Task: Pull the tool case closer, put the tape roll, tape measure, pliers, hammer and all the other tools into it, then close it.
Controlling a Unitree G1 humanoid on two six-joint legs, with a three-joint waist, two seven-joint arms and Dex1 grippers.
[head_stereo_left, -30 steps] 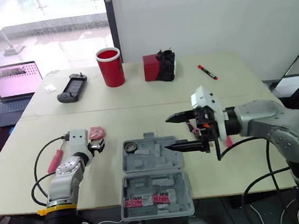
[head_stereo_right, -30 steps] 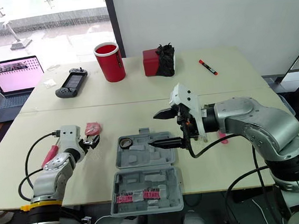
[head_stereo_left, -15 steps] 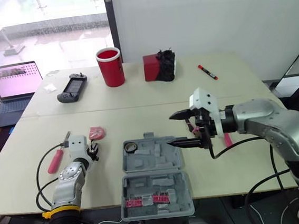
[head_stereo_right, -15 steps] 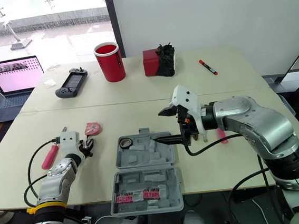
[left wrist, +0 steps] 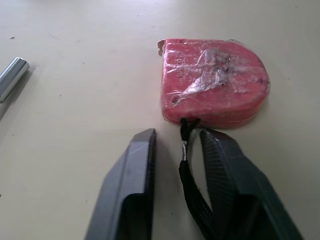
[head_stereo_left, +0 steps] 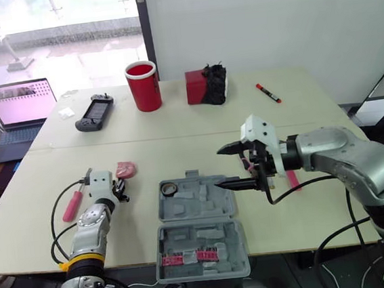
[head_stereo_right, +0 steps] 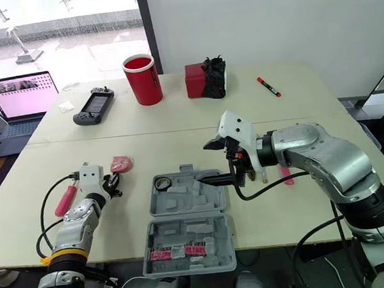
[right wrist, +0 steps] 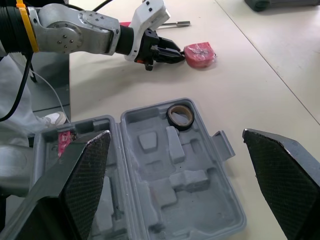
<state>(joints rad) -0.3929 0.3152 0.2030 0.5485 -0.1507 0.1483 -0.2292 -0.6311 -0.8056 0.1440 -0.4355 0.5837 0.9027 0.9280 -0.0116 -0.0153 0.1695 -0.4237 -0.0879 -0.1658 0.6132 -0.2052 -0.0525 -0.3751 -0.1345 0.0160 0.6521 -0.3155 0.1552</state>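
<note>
Lying open at the near middle of the tabletop, the tool case already has the tape roll in its far left pocket. The tape measure is outside, left of the case. The left tool points at it, fingers a little apart, with the black strap between them, not clearly pinched. The right tool hangs wide open and empty over the case's right side. I judge that most of the packing and the closing are left. A pink-handled tool lies far left, and another pink thing is half hidden behind the right arm. I cannot tell which is the hammer or the pliers.
</note>
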